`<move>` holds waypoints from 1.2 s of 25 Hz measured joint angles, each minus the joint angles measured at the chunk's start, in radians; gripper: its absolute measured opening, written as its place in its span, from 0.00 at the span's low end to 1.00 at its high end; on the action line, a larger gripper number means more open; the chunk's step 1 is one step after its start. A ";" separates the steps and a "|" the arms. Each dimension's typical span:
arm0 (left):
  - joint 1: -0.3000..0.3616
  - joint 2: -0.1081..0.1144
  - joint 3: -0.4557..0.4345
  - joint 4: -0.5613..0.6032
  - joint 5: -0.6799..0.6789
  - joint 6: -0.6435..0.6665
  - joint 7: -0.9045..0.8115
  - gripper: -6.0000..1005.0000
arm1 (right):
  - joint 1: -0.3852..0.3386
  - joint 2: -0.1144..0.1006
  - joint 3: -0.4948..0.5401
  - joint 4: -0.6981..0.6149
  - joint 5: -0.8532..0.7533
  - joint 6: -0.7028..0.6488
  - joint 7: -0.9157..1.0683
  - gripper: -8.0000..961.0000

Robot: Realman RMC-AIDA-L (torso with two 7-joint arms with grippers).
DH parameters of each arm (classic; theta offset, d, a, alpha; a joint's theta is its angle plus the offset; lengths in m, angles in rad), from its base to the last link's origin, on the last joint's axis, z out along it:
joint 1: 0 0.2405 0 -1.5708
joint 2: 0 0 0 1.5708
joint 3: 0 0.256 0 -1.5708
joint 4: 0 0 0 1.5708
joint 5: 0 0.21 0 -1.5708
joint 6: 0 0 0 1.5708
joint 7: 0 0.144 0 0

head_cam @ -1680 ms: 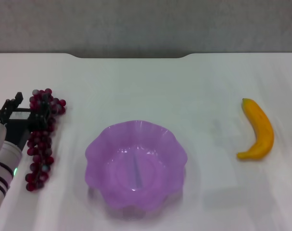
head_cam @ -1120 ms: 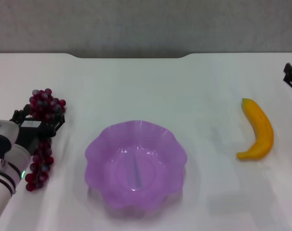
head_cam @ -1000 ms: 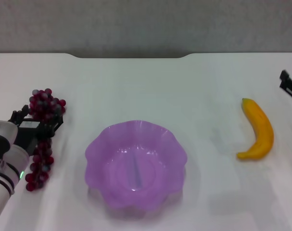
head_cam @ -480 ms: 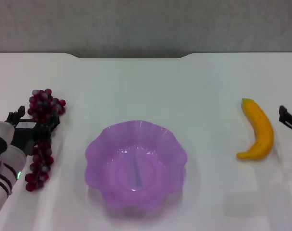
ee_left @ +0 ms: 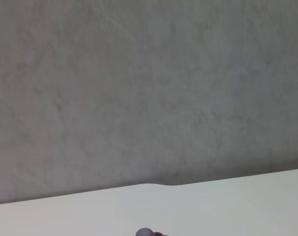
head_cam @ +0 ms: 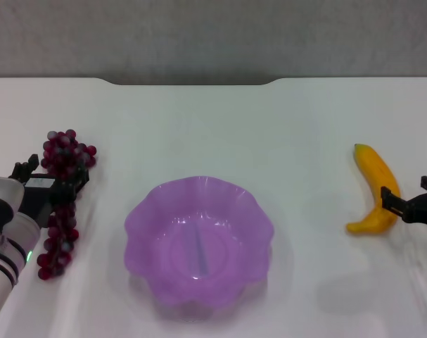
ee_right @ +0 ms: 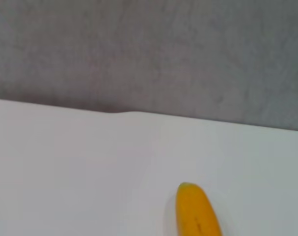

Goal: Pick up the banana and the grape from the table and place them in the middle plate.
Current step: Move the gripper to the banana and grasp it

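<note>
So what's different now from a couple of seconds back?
The right gripper came in from the far right edge and moved nearer, down to the banana, its fingers now at the lower end. The left gripper stayed at the grapes. Banana, grapes and plate have not moved; nothing is lifted.

Plain grey wall (head_cam: 213, 35) behind the white tabletop.

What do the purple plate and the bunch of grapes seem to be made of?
The middle plate looks like translucent plastic: light passes through its tinted purple wall, and its scalloped rim looks moulded. The grape bunch has even, dark red-purple beads with a dull sheen, so it may be a plastic imitation, though real fruit cannot be ruled out.
</note>
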 joint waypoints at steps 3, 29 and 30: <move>0.000 -0.001 0.000 0.000 0.000 0.000 0.009 0.89 | 0.000 0.000 -0.010 0.003 0.000 0.002 0.004 0.93; -0.001 -0.004 0.011 0.000 0.001 -0.002 0.030 0.89 | 0.013 -0.005 -0.049 -0.088 -0.001 0.056 0.010 0.92; -0.001 -0.004 0.011 0.000 0.001 -0.002 0.030 0.89 | 0.014 -0.005 -0.048 -0.090 -0.001 0.057 0.010 0.93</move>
